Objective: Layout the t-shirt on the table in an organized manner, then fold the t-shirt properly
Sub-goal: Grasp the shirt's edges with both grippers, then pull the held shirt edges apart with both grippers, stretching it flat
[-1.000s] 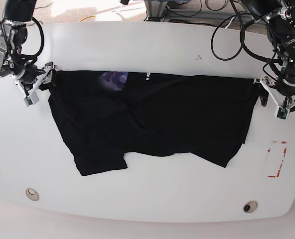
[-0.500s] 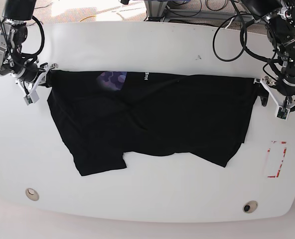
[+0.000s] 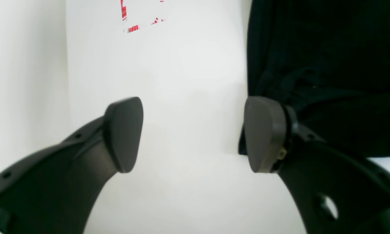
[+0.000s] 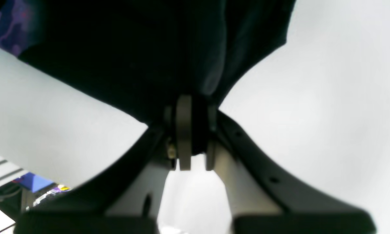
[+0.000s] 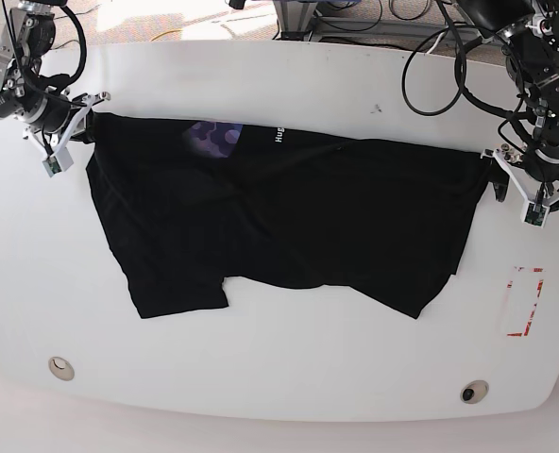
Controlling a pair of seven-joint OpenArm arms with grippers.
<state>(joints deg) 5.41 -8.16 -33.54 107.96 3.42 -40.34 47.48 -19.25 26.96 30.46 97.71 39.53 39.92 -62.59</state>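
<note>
The black t-shirt [image 5: 279,212] lies spread wide across the white table [image 5: 289,85], with creases through its middle and a purplish patch [image 5: 213,135] near the far edge. My right gripper [image 5: 76,127] is shut on the shirt's far-left corner. In the right wrist view the fingers [image 4: 183,130] pinch black t-shirt cloth [image 4: 133,48]. My left gripper [image 5: 516,189] stands open at the shirt's right edge. In the left wrist view, bare table shows between the pads of the left gripper [image 3: 193,135], and the right pad [image 3: 263,133] hovers above the t-shirt's hem [image 3: 328,65].
A red tape rectangle [image 5: 523,302] marks the table near the right edge, also showing as red tape [image 3: 129,19] in the left wrist view. Two small round holes [image 5: 60,367] [image 5: 474,391] sit near the front edge. Cables [image 5: 431,66] and frames crowd the far side.
My right gripper has shut on the shirt's far-left corner and drawn it back and to the left, shifting the left half of the shirt with it. The left arm has stayed put.
</note>
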